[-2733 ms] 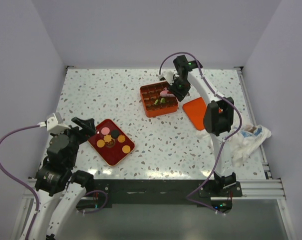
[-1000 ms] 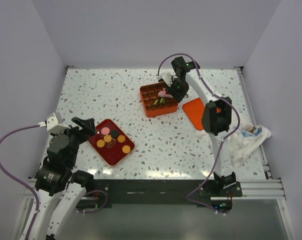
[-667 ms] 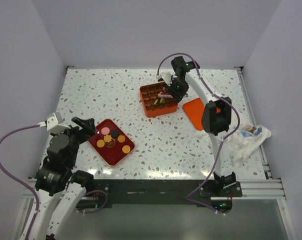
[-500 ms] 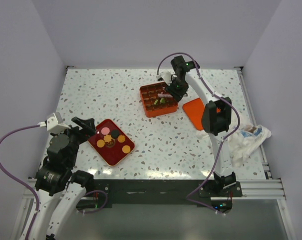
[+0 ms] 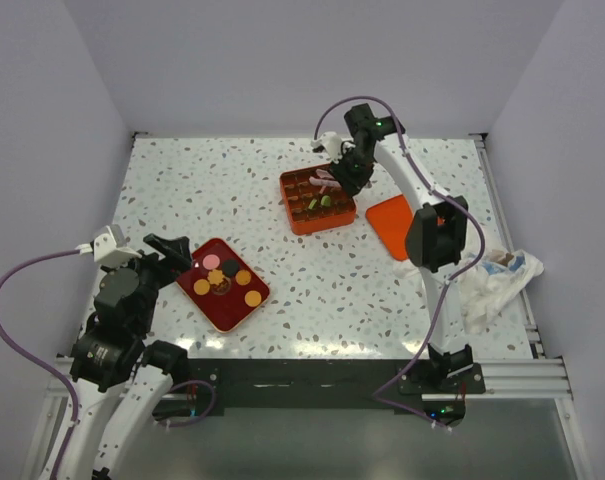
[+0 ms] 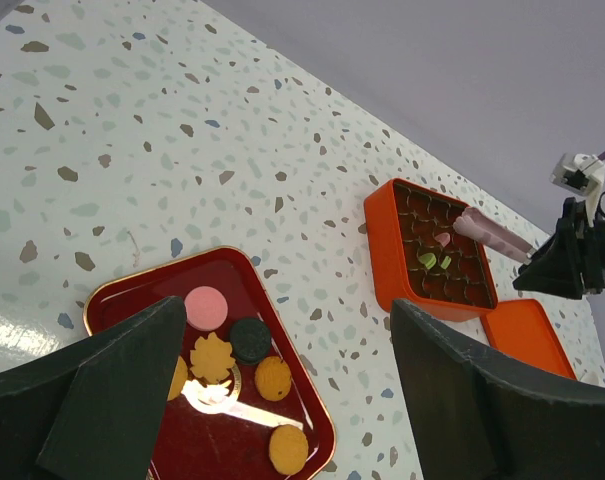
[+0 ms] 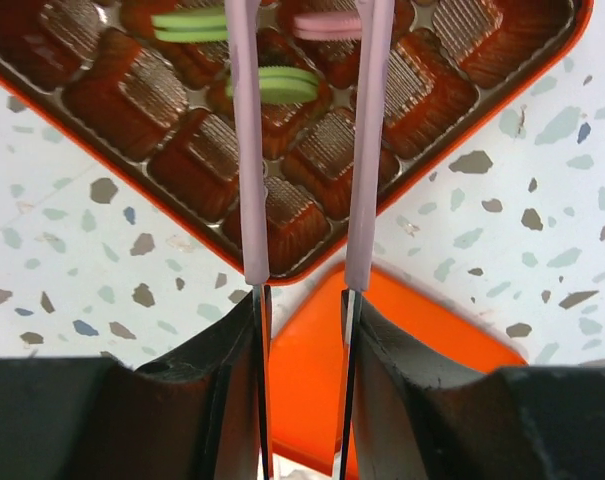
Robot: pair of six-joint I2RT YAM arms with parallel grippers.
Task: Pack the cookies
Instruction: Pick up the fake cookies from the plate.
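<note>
Hovering with the pink tongs over the box, right gripper could clip upright cookies if it drifts; left gripper gapes idle.

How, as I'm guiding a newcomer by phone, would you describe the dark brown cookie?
On the speckled white table, find the dark red rounded tray near its near-left corner. Among the flat pieces on it, the dark brown round cookie lies beside the pink round cookie; it is the only near-black piece, the others being pink or orange.
</note>
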